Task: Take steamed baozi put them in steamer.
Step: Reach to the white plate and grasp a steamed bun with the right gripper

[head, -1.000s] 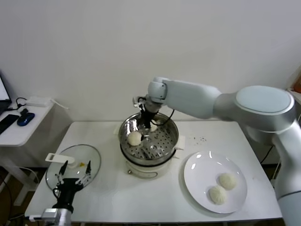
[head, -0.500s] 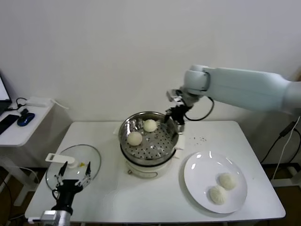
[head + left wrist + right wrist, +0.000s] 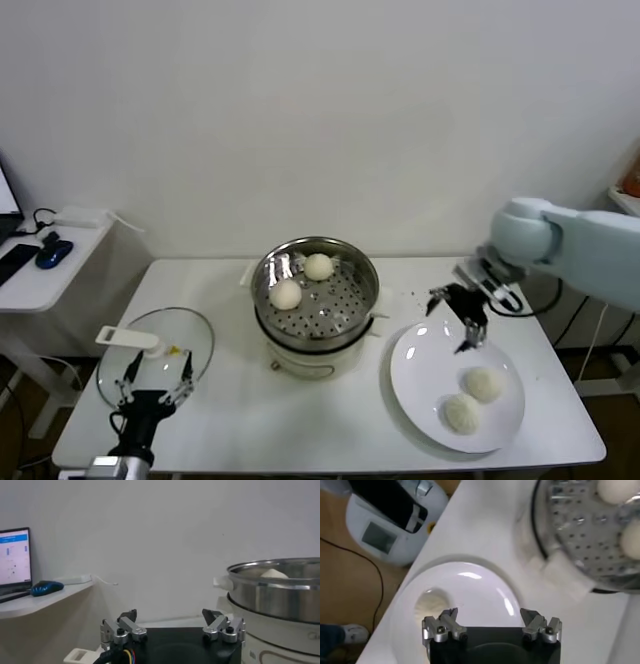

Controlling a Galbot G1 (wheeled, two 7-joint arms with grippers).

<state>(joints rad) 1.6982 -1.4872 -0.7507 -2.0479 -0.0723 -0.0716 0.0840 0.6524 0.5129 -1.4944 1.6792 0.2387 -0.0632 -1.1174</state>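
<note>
Head view showed the left gripper (image 3: 150, 385) idling spread by the glass lid (image 3: 160, 350), two baozi (image 3: 286, 293) already in the steamer (image 3: 316, 290), while the right gripper (image 3: 462, 318) hung spread above the plate (image 3: 420, 385), apparently to reach the two remaining buns (image 3: 484, 384).

We see bare tabletop (image 3: 330, 420) along the lower centre of the head view, an open lane between the steamer (image 3: 316, 300) and the white plate (image 3: 420, 385). The right gripper (image 3: 462, 318), fingers spread, hangs over the plate's upper edge, partly blocking access from above. At lower left the glass lid (image 3: 165, 340) fills the corner beside the left gripper (image 3: 152, 385).
</note>
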